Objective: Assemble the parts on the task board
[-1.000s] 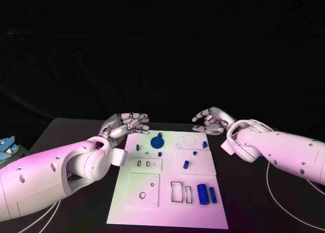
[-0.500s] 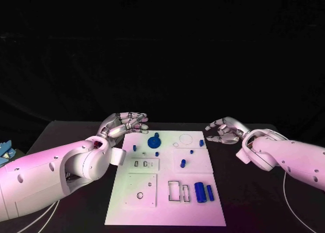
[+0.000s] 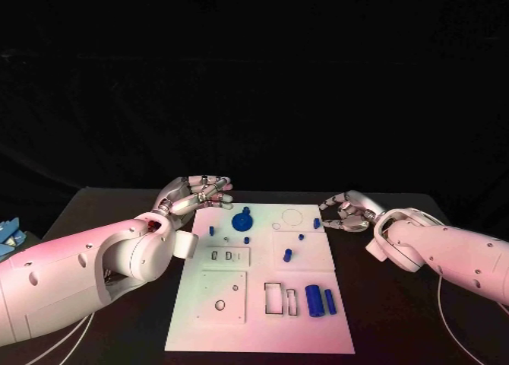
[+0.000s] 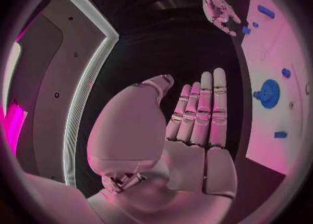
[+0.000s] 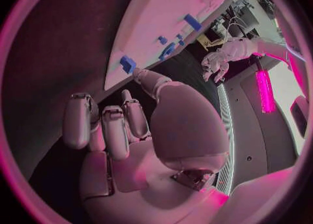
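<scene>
My right hand point(image 3: 348, 213) hung beside task board point(image 3: 266, 319) far right corner, fingers curled, empty; left hand point(image 3: 197, 195) likewise. Risk: knocking small blue peg point(image 3: 317, 223) aside.

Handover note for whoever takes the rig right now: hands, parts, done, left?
Left hand: empty, fingers apart, beside the task board at its far left corner.
Right hand: fingers curled, at the board's far right edge next to a small blue peg; I can't tell if it touches it.
Blue gear at the far end, two blue cylinders lying near the slots.
Left to do: slots look unfilled.
</scene>
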Motion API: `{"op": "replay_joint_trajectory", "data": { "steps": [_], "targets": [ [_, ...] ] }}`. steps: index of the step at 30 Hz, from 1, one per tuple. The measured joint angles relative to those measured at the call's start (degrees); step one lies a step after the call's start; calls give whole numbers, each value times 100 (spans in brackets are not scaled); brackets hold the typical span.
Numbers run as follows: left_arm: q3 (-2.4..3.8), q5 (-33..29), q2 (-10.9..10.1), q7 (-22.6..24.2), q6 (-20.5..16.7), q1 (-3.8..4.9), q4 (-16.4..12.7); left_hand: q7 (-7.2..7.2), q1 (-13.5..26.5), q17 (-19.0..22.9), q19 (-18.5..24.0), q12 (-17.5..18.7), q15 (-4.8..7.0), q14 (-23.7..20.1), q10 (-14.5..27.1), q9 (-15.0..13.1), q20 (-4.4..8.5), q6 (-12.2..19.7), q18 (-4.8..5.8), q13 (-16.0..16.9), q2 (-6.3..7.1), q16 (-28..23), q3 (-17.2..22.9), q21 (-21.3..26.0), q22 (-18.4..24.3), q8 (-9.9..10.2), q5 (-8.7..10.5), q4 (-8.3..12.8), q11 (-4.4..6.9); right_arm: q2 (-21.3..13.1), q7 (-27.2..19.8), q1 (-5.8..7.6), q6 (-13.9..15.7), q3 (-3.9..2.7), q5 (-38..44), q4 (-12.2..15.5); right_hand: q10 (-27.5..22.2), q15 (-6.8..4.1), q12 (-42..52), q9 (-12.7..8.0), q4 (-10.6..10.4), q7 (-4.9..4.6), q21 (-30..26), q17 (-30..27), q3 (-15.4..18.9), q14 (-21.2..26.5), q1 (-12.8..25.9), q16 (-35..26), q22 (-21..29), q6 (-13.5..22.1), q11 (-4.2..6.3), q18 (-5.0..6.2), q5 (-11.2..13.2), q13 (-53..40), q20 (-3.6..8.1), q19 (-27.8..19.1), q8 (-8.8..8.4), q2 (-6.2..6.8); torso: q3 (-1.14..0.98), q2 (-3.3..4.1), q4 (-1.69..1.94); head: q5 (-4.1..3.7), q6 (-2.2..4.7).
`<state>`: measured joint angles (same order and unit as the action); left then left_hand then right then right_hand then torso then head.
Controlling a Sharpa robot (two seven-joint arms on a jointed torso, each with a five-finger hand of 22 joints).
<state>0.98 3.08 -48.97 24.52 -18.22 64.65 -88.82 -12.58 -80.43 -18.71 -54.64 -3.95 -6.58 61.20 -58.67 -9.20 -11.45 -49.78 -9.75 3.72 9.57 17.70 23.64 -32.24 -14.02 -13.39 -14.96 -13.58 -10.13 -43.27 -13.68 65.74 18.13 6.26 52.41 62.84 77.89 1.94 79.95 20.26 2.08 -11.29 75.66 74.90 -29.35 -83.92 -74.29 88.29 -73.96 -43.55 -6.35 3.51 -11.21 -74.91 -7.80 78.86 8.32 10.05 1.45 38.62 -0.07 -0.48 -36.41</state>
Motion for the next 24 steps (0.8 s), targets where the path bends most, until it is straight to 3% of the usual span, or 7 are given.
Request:
{"op": "replay_joint_trajectory", "data": {
  "steps": [14,24],
  "targets": [
    [0,1,10,1,11,0,10,0,0,-4,18,0,0,0,0,0,19,0,0,0,0,0,0,0,1,0,0,0,0,158,73,-57,-86,7,150,-142,21,0,52,44,54,-33,0,0,-54,0,-31,0,-14,-167,-19,0,48,1,0,0,92,-31,3,-4,-6,42,-53],
    [0,1,15,1,16,0,18,0,0,-3,18,0,0,0,0,0,18,0,0,0,0,0,0,1,1,0,0,0,0,243,133,-67,-119,10,212,-197,42,0,61,63,54,-2,0,0,-54,0,25,0,-19,-297,1,0,93,1,0,0,140,-86,-2,-5,-9,81,-63]
  ]
}}
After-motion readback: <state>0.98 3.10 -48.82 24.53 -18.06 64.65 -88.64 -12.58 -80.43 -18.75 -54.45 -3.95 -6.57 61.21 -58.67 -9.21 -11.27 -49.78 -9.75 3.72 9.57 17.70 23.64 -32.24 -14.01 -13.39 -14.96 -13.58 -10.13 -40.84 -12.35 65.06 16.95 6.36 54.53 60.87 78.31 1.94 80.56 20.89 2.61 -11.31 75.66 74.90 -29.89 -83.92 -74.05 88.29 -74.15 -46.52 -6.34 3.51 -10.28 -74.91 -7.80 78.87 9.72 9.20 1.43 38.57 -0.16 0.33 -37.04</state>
